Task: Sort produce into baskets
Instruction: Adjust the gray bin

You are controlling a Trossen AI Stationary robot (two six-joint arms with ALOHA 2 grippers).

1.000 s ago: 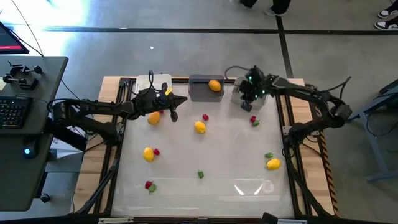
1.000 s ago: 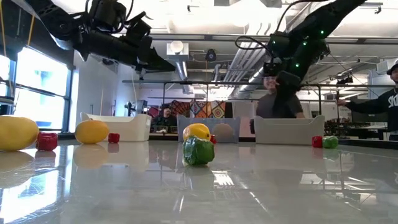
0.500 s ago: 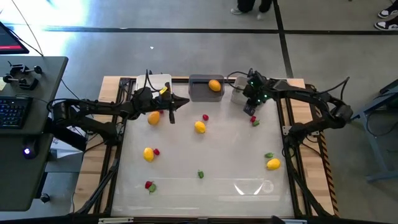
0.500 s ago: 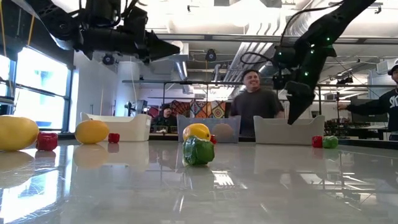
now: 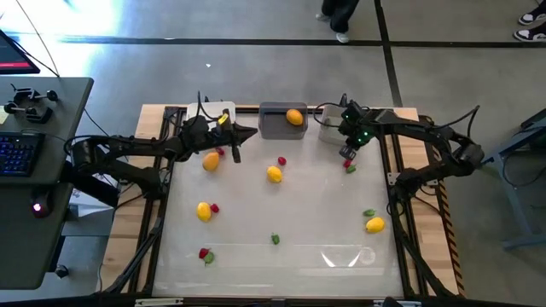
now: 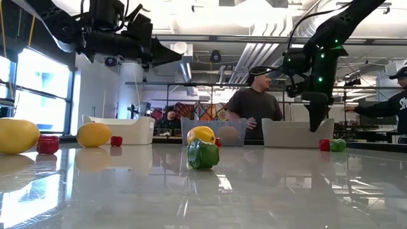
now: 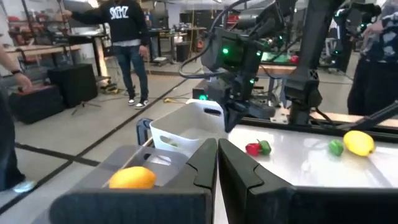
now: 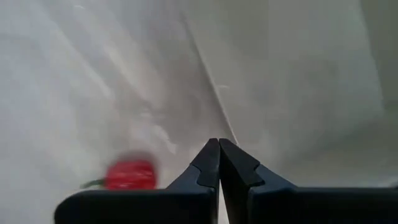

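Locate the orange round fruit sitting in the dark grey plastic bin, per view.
High view: orange round fruit inside the dark grey plastic bin, top centre.
Low view: dim shape through the bin wall.
Left wrist view: lower left.
Right wrist view: not in it.
Shared landmark: that bin.

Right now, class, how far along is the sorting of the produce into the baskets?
Done: one orange fruit lies in the dark grey basket. In hand: nothing. The right gripper is shut and empty, pointing down near a red piece beside the light grey basket; the left gripper, also shut and empty, is by the white basket. Left: most pieces are loose on the table, including a yellow fruit.
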